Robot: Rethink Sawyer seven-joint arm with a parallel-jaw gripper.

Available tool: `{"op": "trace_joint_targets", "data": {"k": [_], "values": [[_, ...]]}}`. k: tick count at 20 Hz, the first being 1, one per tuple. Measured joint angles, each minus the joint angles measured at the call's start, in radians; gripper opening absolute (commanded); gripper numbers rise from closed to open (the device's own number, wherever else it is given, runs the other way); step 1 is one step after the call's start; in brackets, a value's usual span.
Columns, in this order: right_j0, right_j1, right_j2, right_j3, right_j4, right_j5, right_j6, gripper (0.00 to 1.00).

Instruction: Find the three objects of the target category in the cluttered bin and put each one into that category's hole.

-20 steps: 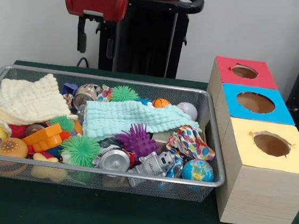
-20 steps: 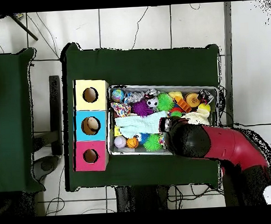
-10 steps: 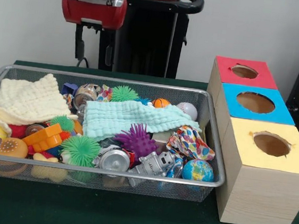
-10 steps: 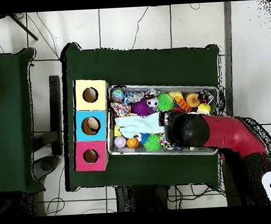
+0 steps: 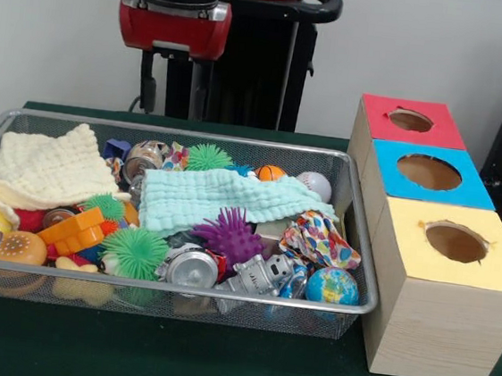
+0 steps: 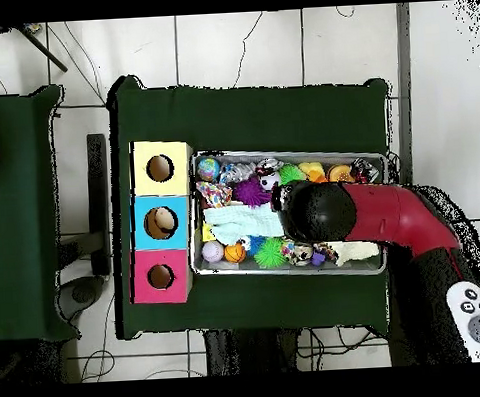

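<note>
The wire mesh bin (image 5: 168,289) holds a heap of toys and cloths. On top lie a teal cloth (image 5: 218,198) and a cream cloth (image 5: 47,167). Around them are a purple spiky ball (image 5: 231,235), a green spiky ball (image 5: 135,249), a globe ball (image 5: 331,286), a small basketball (image 5: 271,173), a baseball (image 5: 314,186) and a metal can (image 5: 191,267). My gripper (image 5: 169,99) hangs open and empty above the bin, left of middle. In the overhead view the arm's black wrist (image 6: 315,211) covers the bin's middle (image 6: 282,152) and hides the gripper.
Three wooden boxes with round holes stand in a row to the right of the bin: red top (image 5: 411,121), blue top (image 5: 429,173), yellow top (image 5: 454,243). A patterned cloth (image 5: 319,238) lies near the bin's right wall. The pedestal (image 5: 247,53) stands behind.
The arm has shifted a little towards the boxes' side, rightward in the front view. The gripper stays open and empty. Nothing in the bin has moved.
</note>
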Motion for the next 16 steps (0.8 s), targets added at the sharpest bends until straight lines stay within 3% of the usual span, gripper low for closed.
{"op": "trace_joint_targets", "data": {"k": [16], "values": [[0.021, 0.002, 0.0, -0.02, 0.0, 0.014, 0.0, 1.0]]}}
